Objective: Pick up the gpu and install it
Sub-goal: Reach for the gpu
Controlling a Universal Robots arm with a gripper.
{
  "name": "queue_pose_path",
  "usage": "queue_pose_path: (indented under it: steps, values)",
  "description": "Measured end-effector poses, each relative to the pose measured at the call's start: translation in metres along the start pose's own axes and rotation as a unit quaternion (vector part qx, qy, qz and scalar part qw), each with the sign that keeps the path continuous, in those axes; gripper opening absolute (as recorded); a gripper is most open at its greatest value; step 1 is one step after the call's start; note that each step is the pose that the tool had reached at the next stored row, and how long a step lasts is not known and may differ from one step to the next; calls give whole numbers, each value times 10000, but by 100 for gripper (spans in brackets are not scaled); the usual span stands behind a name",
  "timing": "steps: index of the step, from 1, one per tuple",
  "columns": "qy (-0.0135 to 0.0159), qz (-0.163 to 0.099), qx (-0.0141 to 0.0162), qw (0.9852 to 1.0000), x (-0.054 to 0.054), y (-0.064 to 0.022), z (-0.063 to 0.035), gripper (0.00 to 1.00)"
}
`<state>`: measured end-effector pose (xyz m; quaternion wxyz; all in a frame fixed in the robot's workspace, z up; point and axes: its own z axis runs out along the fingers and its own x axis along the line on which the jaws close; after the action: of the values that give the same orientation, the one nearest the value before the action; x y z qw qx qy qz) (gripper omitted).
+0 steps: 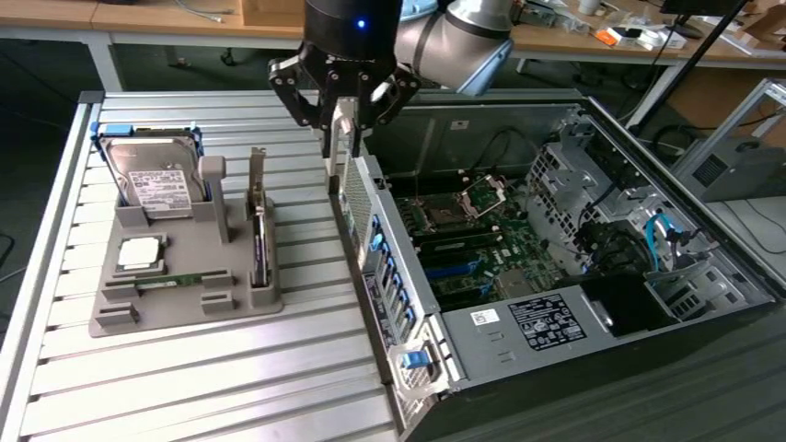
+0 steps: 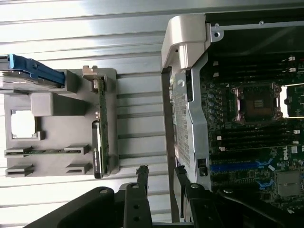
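On the slatted surface (image 1: 184, 387) the gpu (image 1: 258, 230) sits in its holder (image 1: 172, 308), but the tool (image 2: 161, 172), narrowly apart and empty, hangs by the case wall (image 1: 368, 239) and could clip it

Slatted table (image 1: 184, 378): grey fixture (image 1: 184, 306), open computer case (image 1: 485, 354)

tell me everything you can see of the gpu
The gpu is a thin, flat, dark card standing upright on its long edge in a slot of the grey holder on the slatted table. A narrow silver metal bracket rises at its far end. In the wrist view its board edge looks green. It sits on the holder's side nearest the open case, apart from the case. Only the holder touches it; it is not yet picked up.
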<state>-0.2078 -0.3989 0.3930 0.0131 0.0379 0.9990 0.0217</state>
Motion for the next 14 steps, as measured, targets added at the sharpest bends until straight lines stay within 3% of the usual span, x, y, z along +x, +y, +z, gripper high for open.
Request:
queue_pose_path:
  steps: [4, 8, 10, 14]
  values:
    - [0, -1, 0, 10000, 100, -8, 1, 35]
    - [0, 0, 0, 10000, 169, -13, 2, 15]
    - [0, 0, 0, 10000, 206, -16, 3, 11]
    - [0, -1, 0, 10000, 297, -23, 3, 11]
